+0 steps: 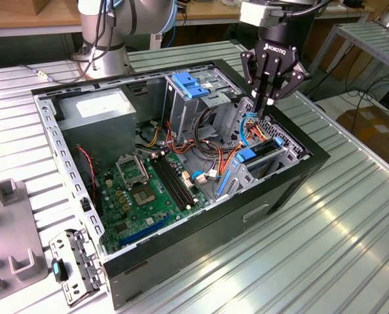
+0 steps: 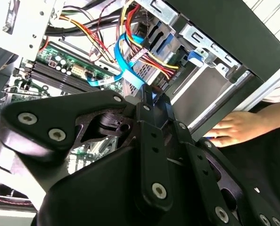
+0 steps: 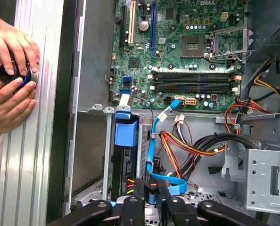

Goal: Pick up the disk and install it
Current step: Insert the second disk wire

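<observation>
Shows the disk [image 1: 261, 154] seated on edge in the low bay at the front corner of the case [image 1: 299, 191], blue carrier round it, its blue tab [image 3: 126, 132] facing up out of the slot in the first wrist view. Not held by anything.

Directly above that bay, hangs the gripper [image 1: 265, 104], pointing down into the case. Fingers drawn together, with tips down among the wiring in both wrist views [image 2: 149, 100] [image 3: 150, 192]. Right at the tips, a blue cable [image 3: 152, 150] looping up beside the disk; cannot tell whether nipped or merely touched. Orange and yellow wires bunched just beside.

Further in, lying flat on the floor of the case, the motherboard [image 1: 148, 190]. Beyond it, a tall bay with a light-blue bracket [image 1: 191, 85] on top, and a grey power supply [image 1: 99, 111] in the far corner.

Outside the case, on the ribbed table [image 1: 325, 248], two hands [image 3: 12, 44] [image 3: 8, 104] closed round a small dark round object. On the exterior view's left, a loose metal panel [image 1: 76, 265] near the case's corner.
</observation>
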Controlling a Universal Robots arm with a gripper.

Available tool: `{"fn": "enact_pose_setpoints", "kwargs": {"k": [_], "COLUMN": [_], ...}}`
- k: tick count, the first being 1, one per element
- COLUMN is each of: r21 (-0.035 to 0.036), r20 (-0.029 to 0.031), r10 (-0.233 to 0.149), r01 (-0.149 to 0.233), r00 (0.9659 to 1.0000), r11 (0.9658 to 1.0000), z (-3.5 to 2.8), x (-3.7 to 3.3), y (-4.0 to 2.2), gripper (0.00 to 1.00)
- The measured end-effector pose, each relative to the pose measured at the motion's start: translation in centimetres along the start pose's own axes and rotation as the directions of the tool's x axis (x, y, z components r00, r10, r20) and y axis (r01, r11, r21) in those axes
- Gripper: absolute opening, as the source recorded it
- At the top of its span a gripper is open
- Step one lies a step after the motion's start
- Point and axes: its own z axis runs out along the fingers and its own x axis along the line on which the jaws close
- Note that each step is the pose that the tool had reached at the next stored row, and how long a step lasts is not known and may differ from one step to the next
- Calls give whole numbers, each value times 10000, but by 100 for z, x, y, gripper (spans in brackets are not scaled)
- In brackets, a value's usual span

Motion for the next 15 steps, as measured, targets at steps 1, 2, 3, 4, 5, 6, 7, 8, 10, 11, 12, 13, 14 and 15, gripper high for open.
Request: {"fn": "enact_pose_setpoints", "kwargs": {"k": [1, 2, 3, 4, 5, 6, 7, 8, 10, 11, 12, 13, 14, 15], "r21": [0, -1, -2, -4, -4, -5, -6, -7, -8, -7, -8, -4, 0, 4], "r20": [-13, -20, -42, -56, -75, -87, -106, -114, -128, -129, -129, -129, -129, -128], "r10": [1, 1, 1, 3, 4, 4, 5, 5, 6, 6, 6, 6, 7, 9], "r01": [-1, -1, -1, -3, -4, -4, -5, -5, -6, -6, -6, -6, -7, -9], "r00": [10000, 10000, 10000, 10000, 10000, 10000, 9999, 9999, 9999, 9999, 9999, 9999, 9999, 9999], "r11": [10000, 10000, 10000, 10000, 10000, 10000, 10000, 10000, 10000, 10000, 10000, 10000, 10000, 10000], "z": [25, 42, 59, 66, 69, 71, 72, 72, 71, 71, 72, 74, 76, 78], "x": [-6, -10, -15, -17, -19, -21, -21, -21, -21, -21, -22, -19, -16, -13], "y": [-4, -7, -10, -11, -12, -12, -13, -13, -13, -13, -13, -13, -13, -12], "gripper": [25, 25, 25, 25, 25, 25, 24, 17, 16, 16, 16, 16, 16, 16]}}
